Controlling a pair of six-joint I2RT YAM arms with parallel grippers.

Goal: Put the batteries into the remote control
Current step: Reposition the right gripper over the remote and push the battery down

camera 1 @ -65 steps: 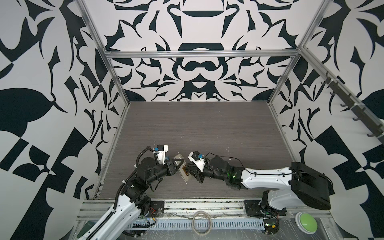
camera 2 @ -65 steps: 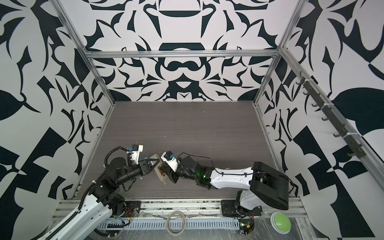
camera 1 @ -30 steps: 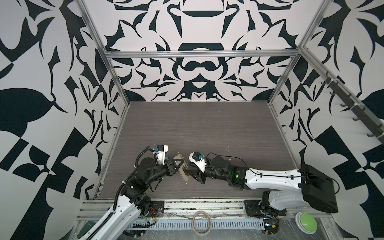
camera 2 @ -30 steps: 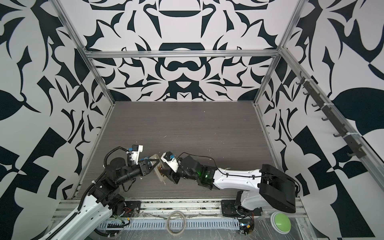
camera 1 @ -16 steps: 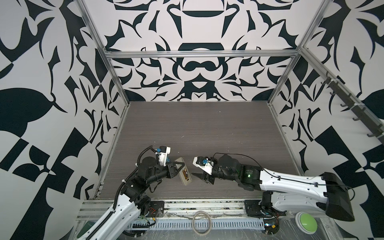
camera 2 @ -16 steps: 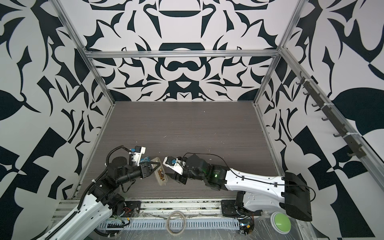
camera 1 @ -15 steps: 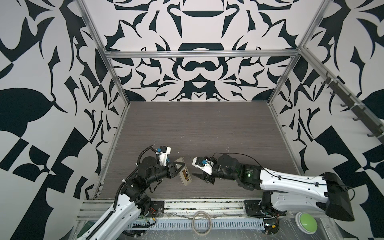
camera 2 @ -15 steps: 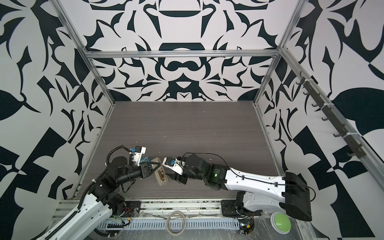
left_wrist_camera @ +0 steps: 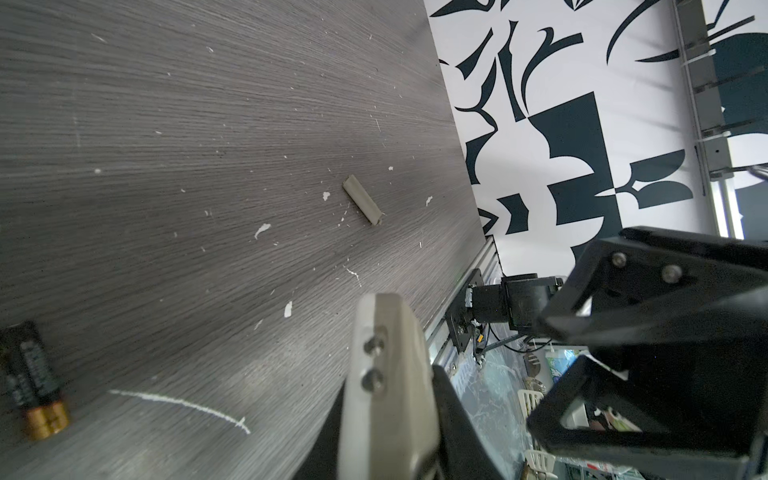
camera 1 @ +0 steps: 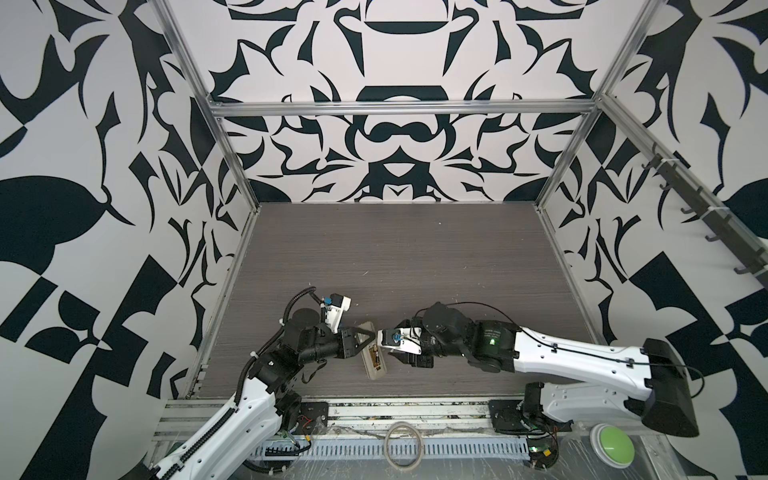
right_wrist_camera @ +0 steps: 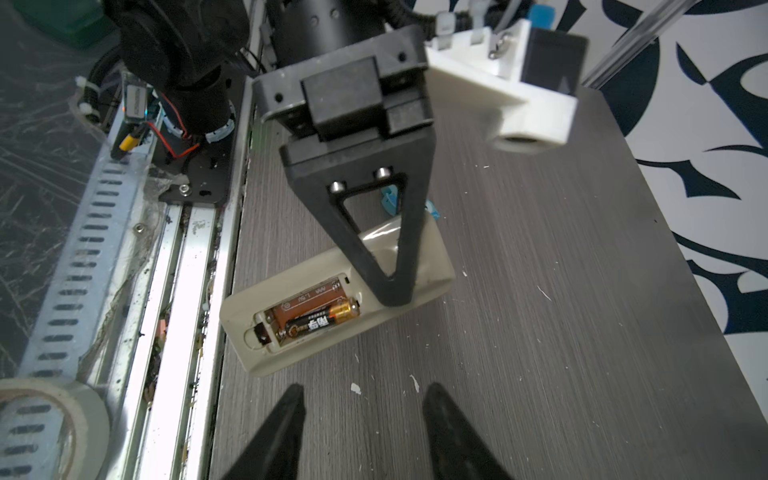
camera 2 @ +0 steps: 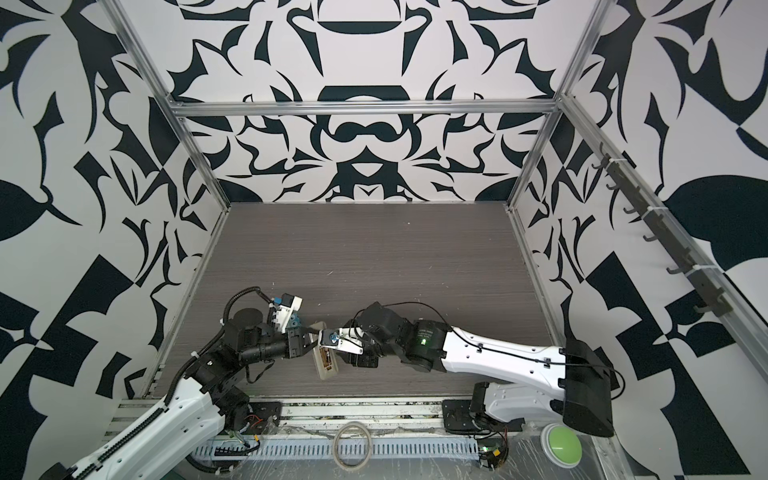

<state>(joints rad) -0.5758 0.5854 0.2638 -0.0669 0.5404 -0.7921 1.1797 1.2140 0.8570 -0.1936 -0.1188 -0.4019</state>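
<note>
The white remote control [camera 1: 372, 353] [camera 2: 325, 358] hangs tilted near the table's front edge, and my left gripper [camera 1: 370, 338] [camera 2: 318, 332] [right_wrist_camera: 395, 293] is shut on its upper end. Its back faces up with the compartment open: one dark battery [right_wrist_camera: 320, 322] with a gold end lies in it beside an orange-brown slot. In the left wrist view the remote's edge [left_wrist_camera: 386, 374] fills the jaws, and dark batteries [left_wrist_camera: 33, 382] lie side by side on the table. My right gripper [camera 1: 405, 358] [camera 2: 357, 358] [right_wrist_camera: 365, 395] stands open just short of the remote, holding nothing.
A beige strip [left_wrist_camera: 361, 199] and white scraps [left_wrist_camera: 262, 230] lie on the grey table [camera 1: 415, 257]. The metal front rail [right_wrist_camera: 195, 257] runs close beside the remote. A tape ring [camera 1: 402, 444] and a green button [camera 1: 613, 446] sit in front of the rail.
My right gripper has drawn back to the right, off the remote, and now stands apart from it. The left gripper has kept its hold and shifted the remote slightly right.
</note>
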